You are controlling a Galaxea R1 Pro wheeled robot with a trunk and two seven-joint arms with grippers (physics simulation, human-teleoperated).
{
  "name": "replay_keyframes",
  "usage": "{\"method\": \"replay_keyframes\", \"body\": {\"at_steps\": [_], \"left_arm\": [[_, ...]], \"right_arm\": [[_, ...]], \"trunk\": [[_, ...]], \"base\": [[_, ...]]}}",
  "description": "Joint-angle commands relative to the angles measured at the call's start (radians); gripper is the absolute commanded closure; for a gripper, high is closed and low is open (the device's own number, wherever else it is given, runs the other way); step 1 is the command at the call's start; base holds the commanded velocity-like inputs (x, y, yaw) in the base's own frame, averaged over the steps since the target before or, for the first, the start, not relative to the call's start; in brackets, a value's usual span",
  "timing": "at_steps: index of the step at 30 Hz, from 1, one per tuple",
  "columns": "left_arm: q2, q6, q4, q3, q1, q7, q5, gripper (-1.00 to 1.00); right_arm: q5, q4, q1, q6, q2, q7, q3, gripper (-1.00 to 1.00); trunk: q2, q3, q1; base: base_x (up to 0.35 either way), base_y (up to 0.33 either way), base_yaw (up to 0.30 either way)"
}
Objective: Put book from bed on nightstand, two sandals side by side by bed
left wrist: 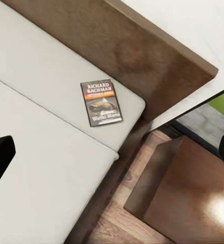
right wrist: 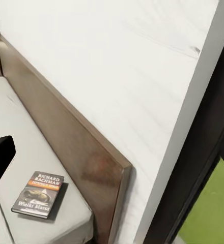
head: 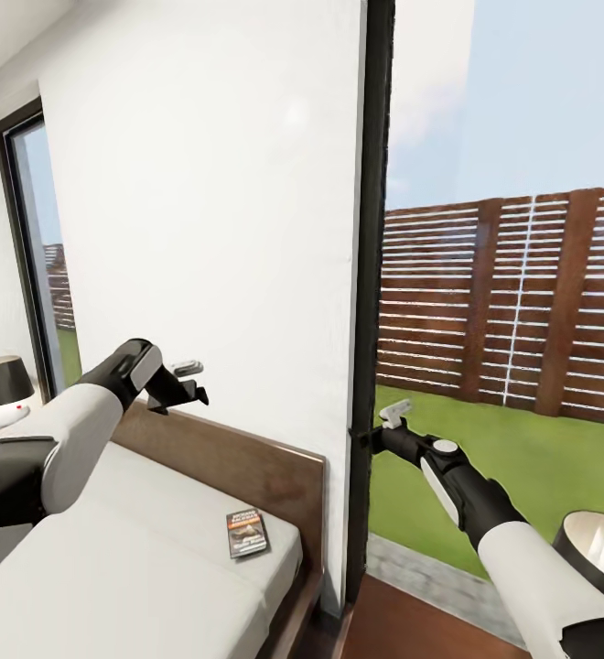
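Observation:
The book (head: 247, 533) lies flat on the pale mattress of the bed (head: 146, 567), in the corner by the wooden headboard (head: 247, 458). Its dark cover with white lettering also faces the left wrist view (left wrist: 101, 102) and the right wrist view (right wrist: 39, 193). My left gripper (head: 192, 383) hangs open above the headboard, well above and to the left of the book. My right gripper (head: 382, 426) is open in front of the dark window frame, to the right of the bed and higher than the book. A glossy brown nightstand (left wrist: 188, 203) stands beside the bed's corner. The sandals are out of view.
A black-shaded lamp (head: 0, 384) stands at the far left beyond the bed. Another lamp shade (head: 595, 549) sits low at the right by my right arm. The white wall (head: 210, 210) rises behind the headboard, with the tall window frame (head: 371, 275), lawn and slatted fence to its right.

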Motion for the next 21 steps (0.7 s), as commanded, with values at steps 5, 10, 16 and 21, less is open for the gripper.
{"method": "replay_keyframes", "body": {"at_steps": [5,10,16,21], "left_arm": [[-0.001,0.000,0.009,-0.001,0.002,0.000,0.000,-1.00],[-0.007,0.000,0.043,-0.001,0.005,0.000,0.000,-1.00],[-0.008,0.000,0.060,-0.001,0.007,0.000,0.000,-1.00],[-0.008,0.000,0.067,-0.002,0.008,0.000,0.000,-1.00]], "right_arm": [[-0.002,-0.001,0.000,0.005,-0.005,0.001,-0.003,-1.00],[-0.010,0.003,0.000,-0.001,-0.003,0.000,-0.003,-1.00],[-0.013,0.003,0.000,-0.001,-0.002,0.003,-0.003,-1.00],[-0.013,0.001,0.000,0.013,0.000,0.002,-0.002,-1.00]], "trunk": [[0.035,0.016,-0.019],[0.070,0.031,-0.038],[0.112,0.050,-0.061],[0.147,0.062,-0.081]], "base": [[0.000,0.000,0.000],[0.000,0.000,0.000],[0.000,0.000,0.000],[0.000,0.000,0.044]]}}
